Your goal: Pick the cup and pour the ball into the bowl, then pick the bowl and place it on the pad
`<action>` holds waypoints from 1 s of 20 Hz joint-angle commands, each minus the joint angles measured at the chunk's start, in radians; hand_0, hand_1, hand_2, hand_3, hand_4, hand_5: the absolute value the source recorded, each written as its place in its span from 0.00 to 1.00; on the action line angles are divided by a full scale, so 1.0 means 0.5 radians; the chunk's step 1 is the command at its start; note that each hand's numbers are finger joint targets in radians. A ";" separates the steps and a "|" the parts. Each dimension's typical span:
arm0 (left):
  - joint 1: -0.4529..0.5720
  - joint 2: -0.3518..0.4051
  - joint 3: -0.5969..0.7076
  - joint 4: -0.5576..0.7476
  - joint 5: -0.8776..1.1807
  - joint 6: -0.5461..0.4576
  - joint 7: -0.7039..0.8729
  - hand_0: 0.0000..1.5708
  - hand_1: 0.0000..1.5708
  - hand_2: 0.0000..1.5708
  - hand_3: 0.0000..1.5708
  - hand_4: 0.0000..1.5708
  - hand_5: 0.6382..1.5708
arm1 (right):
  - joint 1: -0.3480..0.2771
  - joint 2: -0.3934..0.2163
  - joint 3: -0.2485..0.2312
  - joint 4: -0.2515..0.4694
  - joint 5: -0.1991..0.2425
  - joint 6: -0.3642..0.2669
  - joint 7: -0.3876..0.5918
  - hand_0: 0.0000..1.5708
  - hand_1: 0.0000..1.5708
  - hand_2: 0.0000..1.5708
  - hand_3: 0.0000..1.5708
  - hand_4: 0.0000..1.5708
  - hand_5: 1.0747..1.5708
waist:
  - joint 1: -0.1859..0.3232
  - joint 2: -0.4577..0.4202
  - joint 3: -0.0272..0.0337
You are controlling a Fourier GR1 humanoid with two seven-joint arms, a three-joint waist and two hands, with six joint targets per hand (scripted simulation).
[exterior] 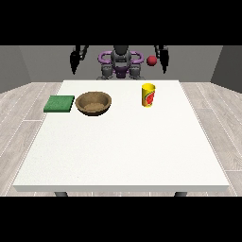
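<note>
Nothing is done yet: yellow cup [148,95] stands right of the bowl [93,102], green pad [59,104] at its left, red ball [151,60] near the hand at the view's right [163,60], fingers unclear.

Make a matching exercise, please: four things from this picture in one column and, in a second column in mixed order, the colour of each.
Things:
1. pad
2. bowl
3. cup
4. ball

Colours:
A. yellow with a red mark
B. red
C. green
D. brown

Pairs: 1-C, 2-D, 3-A, 4-B
</note>
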 commanded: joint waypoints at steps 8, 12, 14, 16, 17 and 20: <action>0.046 -0.179 0.045 -0.263 0.309 0.064 0.547 0.00 0.00 0.00 0.00 0.41 0.99 | 0.149 0.091 0.021 -0.338 -0.306 0.082 0.546 0.00 0.00 0.00 0.00 0.56 0.93 | -0.138 -0.751 -0.040; 0.100 -0.144 0.027 -0.541 0.368 0.092 0.843 0.00 0.00 0.00 0.00 0.41 0.99 | 0.174 0.043 -0.027 -0.552 -0.331 -0.014 0.872 0.00 0.00 0.00 0.00 0.55 0.92 | -0.062 -0.780 -0.039; -0.018 -0.116 0.039 -0.660 0.315 0.171 0.946 0.00 0.00 0.00 0.00 0.38 0.99 | 0.199 0.057 0.014 -0.723 -0.329 -0.026 0.918 0.00 0.00 0.00 0.00 0.52 0.91 | -0.112 -0.657 -0.039; -0.202 -0.168 0.000 -0.697 0.221 0.270 0.907 0.00 0.00 0.00 0.00 0.37 0.99 | 0.078 0.022 -0.050 -0.772 -0.366 -0.018 0.888 0.00 0.00 0.00 0.00 0.50 0.95 | -0.109 -0.459 -0.039; -0.168 -0.144 -0.020 -0.722 0.200 0.247 0.923 0.00 0.00 0.00 0.00 0.36 0.99 | 0.003 -0.038 -0.144 -0.851 -0.439 -0.013 0.970 0.00 0.00 0.00 0.00 0.49 0.95 | -0.094 -0.425 -0.039; -0.234 -0.137 0.060 -0.613 0.215 0.192 0.632 0.00 0.00 0.00 0.00 0.38 0.98 | -0.085 0.069 -0.026 -0.805 -0.274 -0.094 0.767 0.00 0.00 0.00 0.00 0.48 0.96 | -0.107 -0.164 -0.040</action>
